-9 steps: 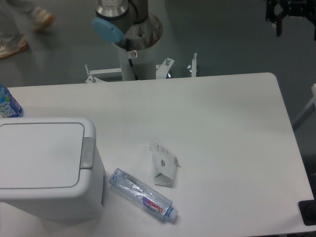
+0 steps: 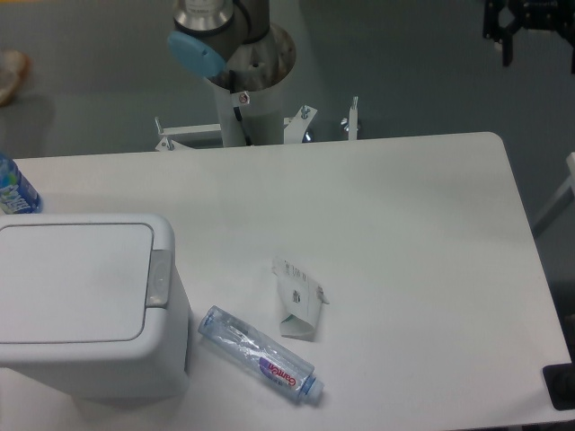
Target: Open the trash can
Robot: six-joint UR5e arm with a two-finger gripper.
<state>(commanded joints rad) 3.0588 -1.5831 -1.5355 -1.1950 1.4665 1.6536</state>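
Only the person in the far corner has changed: half a second ago two shoes showed on the floor, and now a single shoe [image 2: 9, 70] sits at the picture's edge. Everything on the table [image 2: 404, 224] lies as it did, and the arm's base [image 2: 238, 54] has not shifted.

From the fixed camera, the gripper [image 2: 530, 27] appears as a dark, pronged shape at the top corner, above the floor beyond the table's far edge. It is cut off by the frame and too dark to tell how far apart its fingers stand; nothing can be seen in it.

The trash can [image 2: 90, 359] stands well apart from the gripper, at the opposite, near corner of the table. Its flat lid [image 2: 72, 278] is down, and the grey latch [image 2: 159, 278] sits on the lid's edge that faces the gripper's side.

Between the can and the gripper, but much nearer the can, a clear bottle [image 2: 260, 355] lies on its side, with a flattened white carton [image 2: 299, 301] just beside it. A blue-labelled bottle [image 2: 13, 189] stands just behind the can, partly cut off by the frame.
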